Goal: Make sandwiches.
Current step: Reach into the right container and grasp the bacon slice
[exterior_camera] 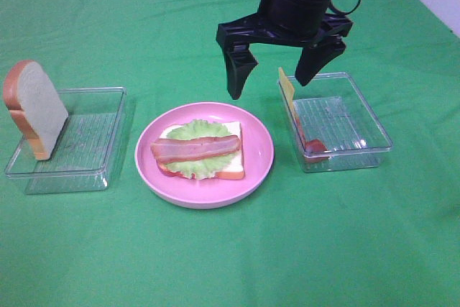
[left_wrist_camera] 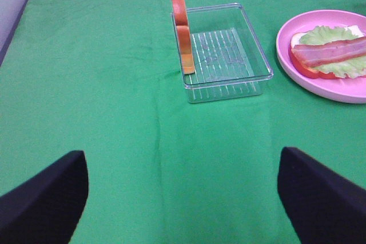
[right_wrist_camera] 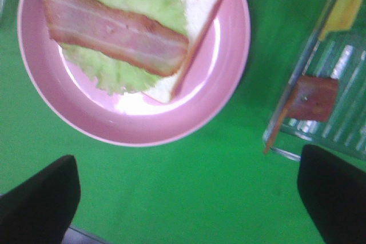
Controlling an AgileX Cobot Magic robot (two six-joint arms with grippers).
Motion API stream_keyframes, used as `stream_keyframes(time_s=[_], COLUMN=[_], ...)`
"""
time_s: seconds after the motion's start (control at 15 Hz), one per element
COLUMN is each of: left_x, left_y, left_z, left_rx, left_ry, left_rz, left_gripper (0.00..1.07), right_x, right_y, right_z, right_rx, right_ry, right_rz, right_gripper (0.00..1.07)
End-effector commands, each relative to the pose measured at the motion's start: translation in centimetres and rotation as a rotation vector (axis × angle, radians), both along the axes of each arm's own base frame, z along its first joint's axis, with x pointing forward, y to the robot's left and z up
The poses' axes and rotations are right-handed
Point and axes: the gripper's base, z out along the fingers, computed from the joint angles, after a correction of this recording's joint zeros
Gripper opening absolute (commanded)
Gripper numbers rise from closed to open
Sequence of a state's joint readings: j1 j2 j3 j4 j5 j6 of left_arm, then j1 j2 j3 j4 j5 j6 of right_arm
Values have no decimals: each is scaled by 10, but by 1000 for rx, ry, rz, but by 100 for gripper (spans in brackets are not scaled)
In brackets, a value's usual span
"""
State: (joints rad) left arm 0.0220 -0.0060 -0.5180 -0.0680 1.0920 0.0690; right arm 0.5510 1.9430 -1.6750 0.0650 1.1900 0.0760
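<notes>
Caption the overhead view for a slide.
Open right gripper hangs near a pink plate of bread, lettuce and bacon.

plate (exterior_camera: 260,152): glossy plastic | tray (exterior_camera: 68,177): clear plastic | tablecloth (exterior_camera: 323,249): matt cloth | right claw (exterior_camera: 268,90): matt black

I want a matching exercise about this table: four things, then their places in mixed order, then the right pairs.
1. loose bread slice
2. lettuce leaf
3. cheese slice
4. right gripper

A. under the bacon strip on the pink plate
B. hanging open above the table
C. leaning on edge in the left clear tray
D. against the right clear tray's wall nearest the plate

Pairs: 1-C, 2-A, 3-D, 4-B
</notes>
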Motion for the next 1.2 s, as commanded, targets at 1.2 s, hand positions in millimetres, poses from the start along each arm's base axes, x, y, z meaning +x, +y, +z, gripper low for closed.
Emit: stream_keyframes(time_s=[1.2], left_x=[-1], left_y=[0], left_z=[0], left_rx=[-10], left_ry=[-27], left_rz=[-3], left_gripper=[84], right_x=[27], right_y=[-52], right_z=[-84], right_rx=[28], right_ry=[46], right_rz=[-250], right_gripper=[98])
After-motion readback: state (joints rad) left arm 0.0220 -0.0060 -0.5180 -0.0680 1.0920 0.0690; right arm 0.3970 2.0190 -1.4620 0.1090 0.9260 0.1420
